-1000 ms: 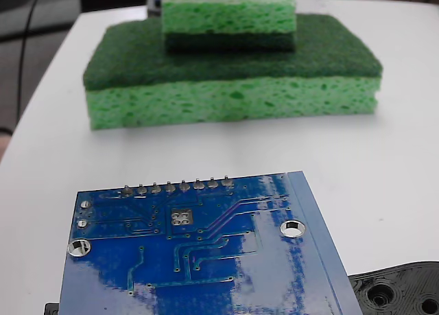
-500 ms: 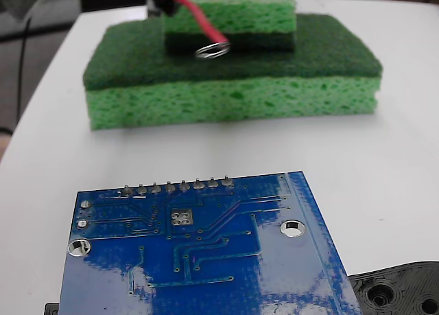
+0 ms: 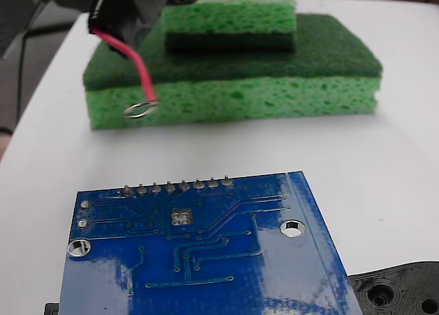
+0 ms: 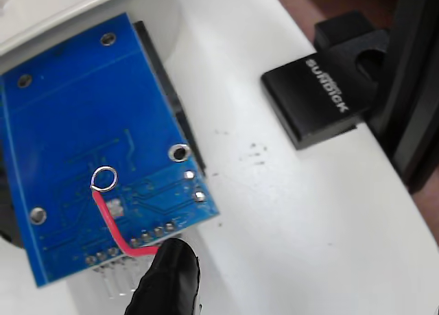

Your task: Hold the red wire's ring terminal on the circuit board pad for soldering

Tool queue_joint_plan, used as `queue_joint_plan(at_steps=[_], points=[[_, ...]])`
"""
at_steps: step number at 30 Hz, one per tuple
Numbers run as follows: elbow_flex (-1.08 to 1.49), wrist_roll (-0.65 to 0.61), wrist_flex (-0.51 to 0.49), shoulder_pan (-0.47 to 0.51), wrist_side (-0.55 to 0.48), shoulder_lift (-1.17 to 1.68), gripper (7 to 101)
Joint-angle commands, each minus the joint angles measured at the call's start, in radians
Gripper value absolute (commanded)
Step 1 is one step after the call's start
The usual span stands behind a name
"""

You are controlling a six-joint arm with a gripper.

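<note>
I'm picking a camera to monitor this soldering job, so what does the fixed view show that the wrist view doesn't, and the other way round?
Only the fixed view shows the stacked green sponges and the air gap between the ring terminal and the circuit board. Only the wrist view shows the black block and the ring lined up over the board near the pad. Both show the red wire, ring, board and pad.

red wire [image 3: 134, 60] hanging | ring terminal [image 3: 136, 110] airborne | circuit board [image 3: 206, 253] flat

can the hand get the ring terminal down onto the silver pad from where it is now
Probably yes. The ring terminal hangs in the air beyond the circuit board, and nothing stands over the pad; the sponges sit farther back.
</note>
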Motion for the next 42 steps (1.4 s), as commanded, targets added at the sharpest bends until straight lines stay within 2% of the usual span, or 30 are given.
queue_joint_plan(at_steps=[1,13,20,30,42], points=[[-0.008,0.032,-0.015,-0.018,0.037,0.000,100.3],[-0.028,0.135,-0.041,-0.054,0.101,-0.066,100.3],[-0.048,0.206,0.025,-0.095,0.167,-0.061,100.3],[-0.179,0.259,0.124,-0.109,0.167,-0.166,100.3],[-0.173,0.295,0.143,-0.123,0.173,-0.166,100.3]])
